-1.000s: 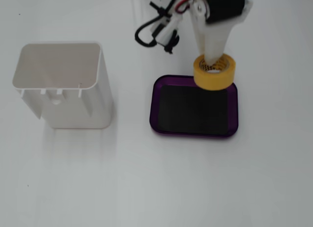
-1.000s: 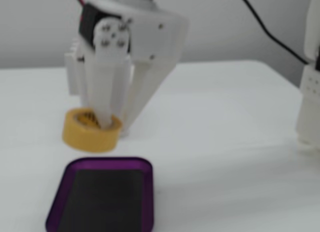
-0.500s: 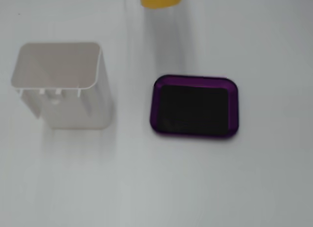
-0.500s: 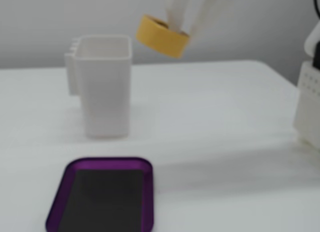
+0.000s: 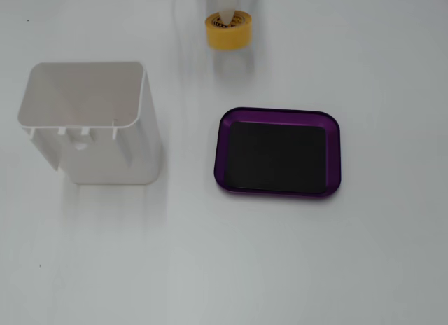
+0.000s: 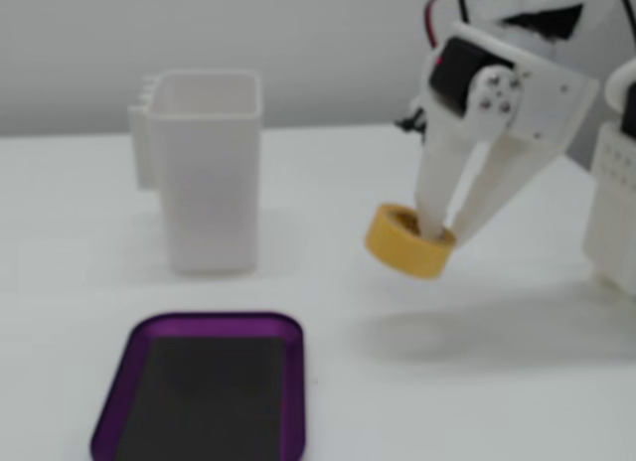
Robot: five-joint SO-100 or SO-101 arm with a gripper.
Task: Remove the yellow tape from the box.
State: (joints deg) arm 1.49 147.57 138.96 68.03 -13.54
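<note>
The yellow tape (image 5: 228,31) is a small yellow roll held in the air, tilted, above the white table; in the other fixed view (image 6: 408,241) it hangs clear of the surface. My white gripper (image 6: 444,230) is shut on the tape's wall, one finger inside the core and one outside. In a fixed view only a fingertip (image 5: 228,14) shows at the top edge. The box (image 5: 280,151) is a shallow purple tray with a black base and nothing in it; it also shows at the lower left of the other fixed view (image 6: 205,391), well apart from the tape.
A taller white open-topped container (image 5: 91,122) stands left of the tray, also seen in the other fixed view (image 6: 207,168). The arm's white base (image 6: 614,198) stands at the right edge. The table is plain white.
</note>
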